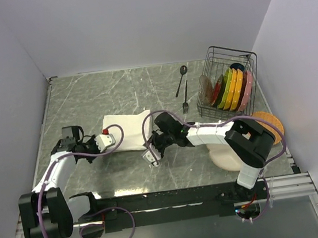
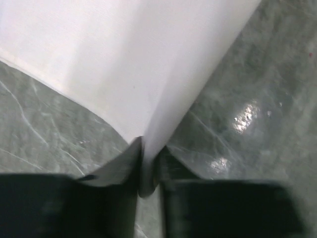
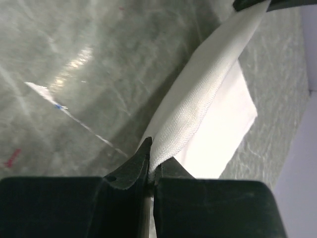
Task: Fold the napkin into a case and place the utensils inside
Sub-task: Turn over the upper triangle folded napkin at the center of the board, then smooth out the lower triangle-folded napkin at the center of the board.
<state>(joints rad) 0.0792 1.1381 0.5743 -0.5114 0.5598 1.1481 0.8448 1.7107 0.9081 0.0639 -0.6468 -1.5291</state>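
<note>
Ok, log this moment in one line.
phase: folding; left gripper: shut on napkin; right gripper: shut on napkin; fork, spoon: on table

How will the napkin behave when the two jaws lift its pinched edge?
Probably floppy: the napkin bends into a soft fold between the pinch points. Likely light, since a thin pinch holds it up. Its woven surface seems unlikely to slip.

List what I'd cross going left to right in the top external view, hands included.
left hand → napkin → right hand → fork → dish rack. Both hands pinch the napkin's edges. Spoon skipped: it overlaps the fork's span.
</note>
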